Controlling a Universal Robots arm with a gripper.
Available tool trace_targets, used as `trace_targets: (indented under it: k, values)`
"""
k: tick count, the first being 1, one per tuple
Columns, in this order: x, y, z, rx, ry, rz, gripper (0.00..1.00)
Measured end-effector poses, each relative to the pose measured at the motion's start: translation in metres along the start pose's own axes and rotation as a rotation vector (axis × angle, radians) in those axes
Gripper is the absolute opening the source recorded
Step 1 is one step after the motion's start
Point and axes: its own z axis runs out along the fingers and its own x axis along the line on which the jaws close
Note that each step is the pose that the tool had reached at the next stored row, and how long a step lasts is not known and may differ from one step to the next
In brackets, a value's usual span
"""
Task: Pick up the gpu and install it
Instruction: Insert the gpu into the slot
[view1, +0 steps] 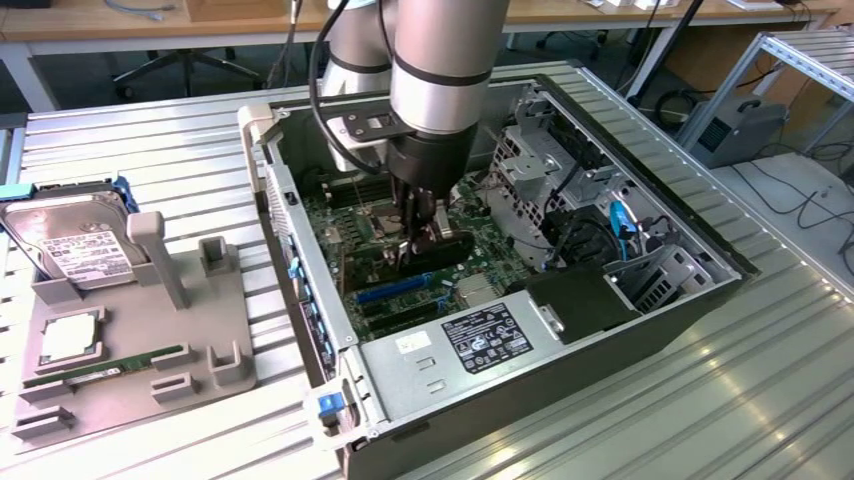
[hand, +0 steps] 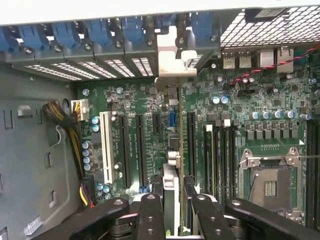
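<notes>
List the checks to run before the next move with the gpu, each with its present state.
1. gpu clamped in the gripper: ok.
2. Its bracket faces the rear slot covers: ok.
3. Card edge lined up over the socket beneath it: cannot tell, the card hides it.
4. Neighbouring black slots unoccupied: ok.
5. Yellow-black cable bundle apart from the card: ok.

green motherboard (hand: 235, 125), white slot (hand: 105, 147), blue latches (hand: 75, 35), black end effector (hand: 172, 210)
</notes>
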Motion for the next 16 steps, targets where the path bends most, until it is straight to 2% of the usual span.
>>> trace_targets:
  k: [4,16]
  values:
    - [-0.001,0.0051,0.0009,0.0,0.0024,0.0,0.27]
    - [-0.001,0.0129,0.0037,0.0004,0.008,0.0,0.27]
